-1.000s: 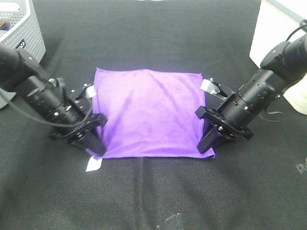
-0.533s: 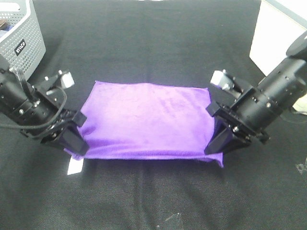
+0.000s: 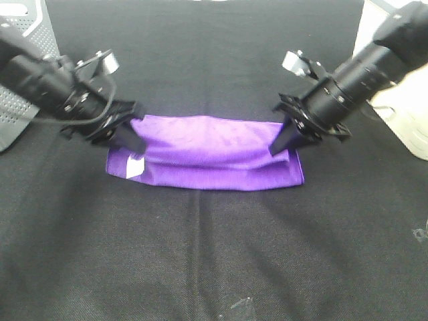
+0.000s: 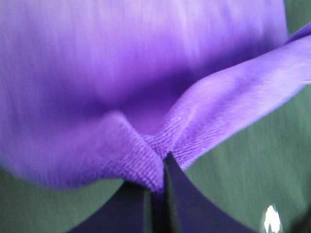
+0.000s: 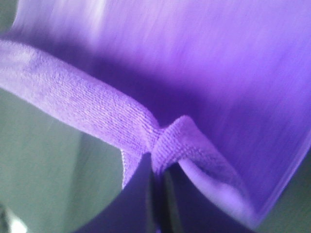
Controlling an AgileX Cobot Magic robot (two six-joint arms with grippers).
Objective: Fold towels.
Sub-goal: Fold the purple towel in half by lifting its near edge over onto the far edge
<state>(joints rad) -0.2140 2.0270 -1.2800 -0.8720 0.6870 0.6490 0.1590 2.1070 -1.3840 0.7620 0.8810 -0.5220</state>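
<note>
Your left tool (image 3: 134,142) and right tool (image 3: 278,148), pinching purple towel (image 3: 214,159) corners, are carrying them toward its far edge: half-fold midway.

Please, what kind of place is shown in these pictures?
Probably a robot test bench, not a home: a table under black cloth, a left gripper and a right gripper pinching one purple towel, and a grey basket at the edge.

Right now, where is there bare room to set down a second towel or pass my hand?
Widest free patch: the black mat on the near side of the purple towel. Also bare: the strip behind it, between the arms. Crowded: the towel's ends, pinched by the left gripper and right gripper, and beside the grey basket.
</note>
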